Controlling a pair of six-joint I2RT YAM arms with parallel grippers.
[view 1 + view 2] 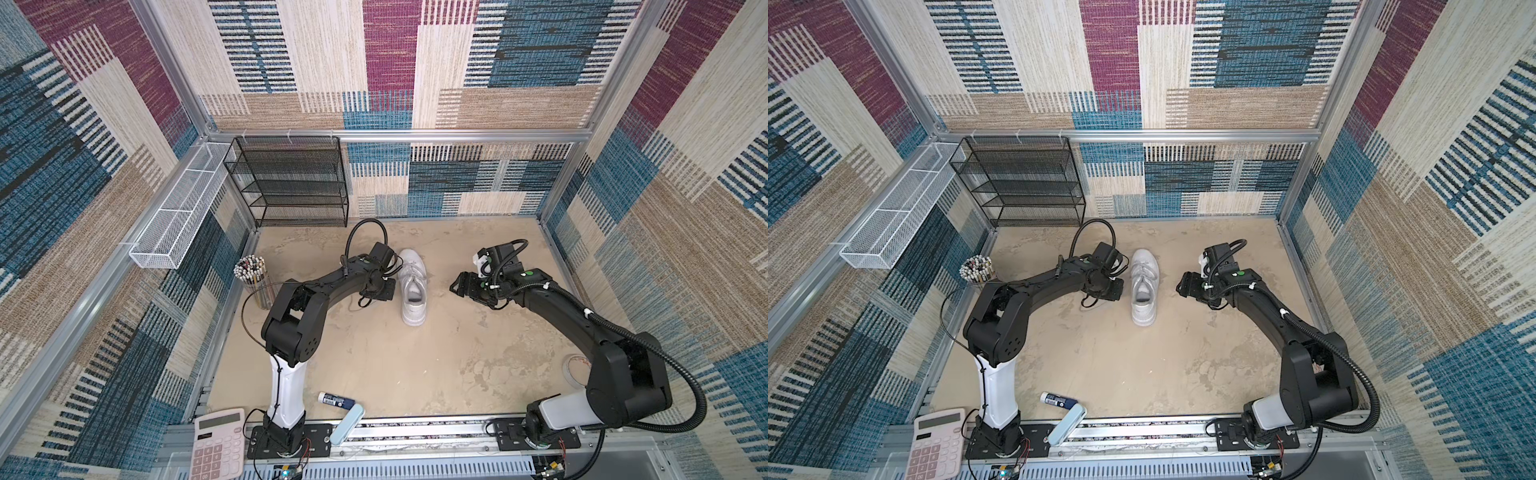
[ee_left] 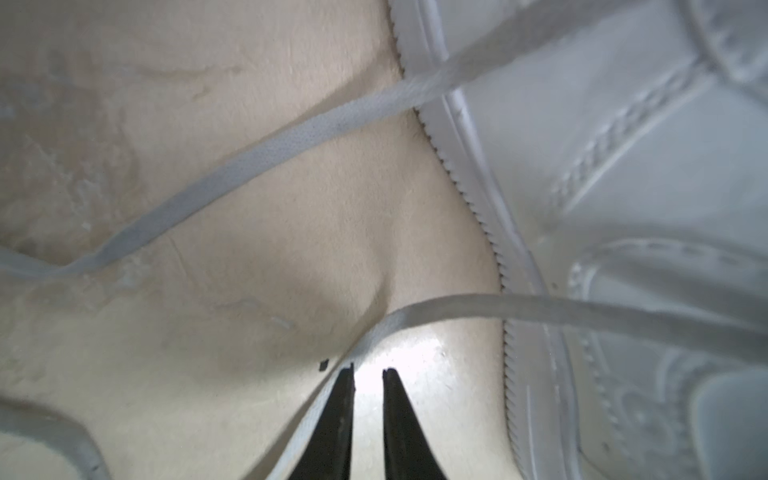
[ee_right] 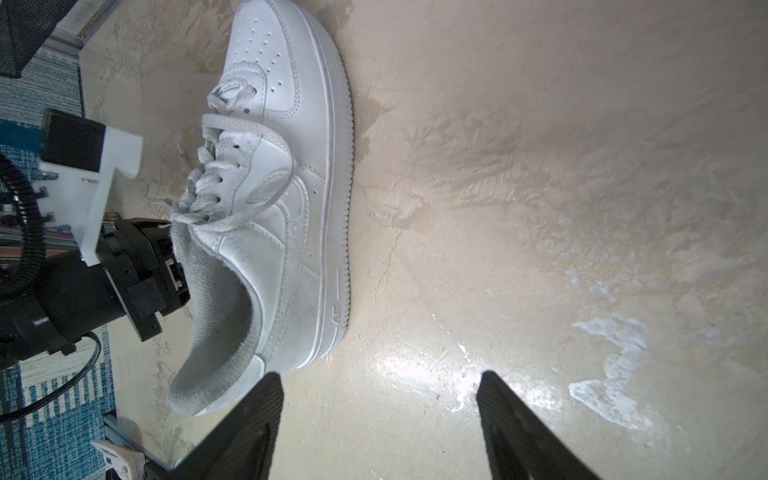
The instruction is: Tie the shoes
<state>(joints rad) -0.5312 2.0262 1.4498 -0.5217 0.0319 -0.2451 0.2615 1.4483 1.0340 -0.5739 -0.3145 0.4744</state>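
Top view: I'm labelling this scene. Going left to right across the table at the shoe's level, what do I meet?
Cup of pencils → left hand → white sneaker → right hand

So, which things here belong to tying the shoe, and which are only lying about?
For the job: sneaker, laces, left tool, right tool.

Lying about: calculator, cup of pencils, blue tube, pale blue case, tape roll, black mesh shelf, white wire basket.
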